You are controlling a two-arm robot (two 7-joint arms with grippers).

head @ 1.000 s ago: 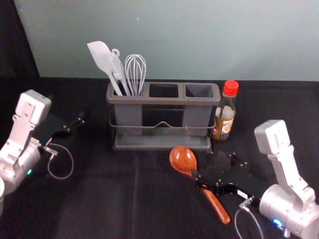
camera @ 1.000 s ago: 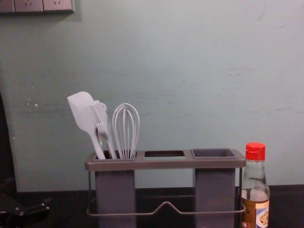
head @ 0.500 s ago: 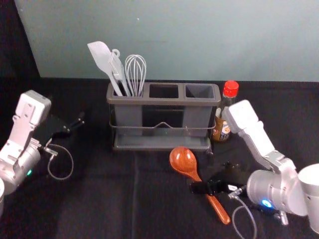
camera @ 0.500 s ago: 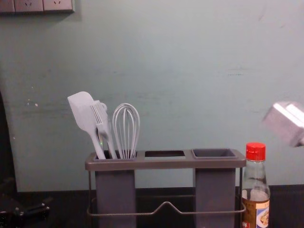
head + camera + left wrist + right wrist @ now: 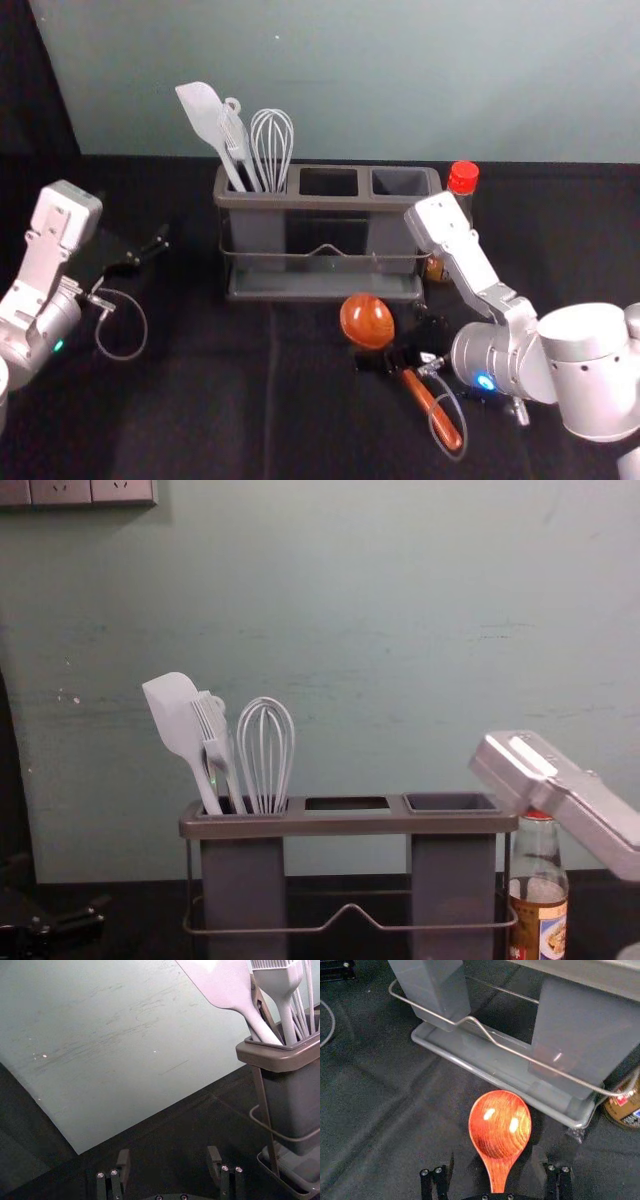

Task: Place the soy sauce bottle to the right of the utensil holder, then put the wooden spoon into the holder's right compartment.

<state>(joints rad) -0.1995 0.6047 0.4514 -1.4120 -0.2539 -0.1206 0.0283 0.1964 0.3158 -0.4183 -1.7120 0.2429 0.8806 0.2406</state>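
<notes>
Right gripper (image 5: 398,345): lower middle of the head view; fingers spread, one either side of the spoon's neck
Wooden spoon (image 5: 367,321): lower middle; glossy, hollow up, handle slanting lower right
Left gripper (image 5: 138,224): left side; fingers wide apart
Holder (image 5: 325,202): centre; white utensils (image 5: 205,115) in its left compartment
Sauce bottle (image 5: 463,178): right of centre; upright beside the holder

"What's on the bench?"
"Black cloth (image 5: 200,410). A grey plastic three-compartment utensil holder (image 5: 325,202) stands there, a red-capped glass soy sauce bottle (image 5: 538,888) just right of it."
"In front?"
"A reddish-brown wooden spoon (image 5: 367,322), bowl nearest the holder. Some clear scrap (image 5: 576,1134), film perhaps, by the holder's corner."
</notes>
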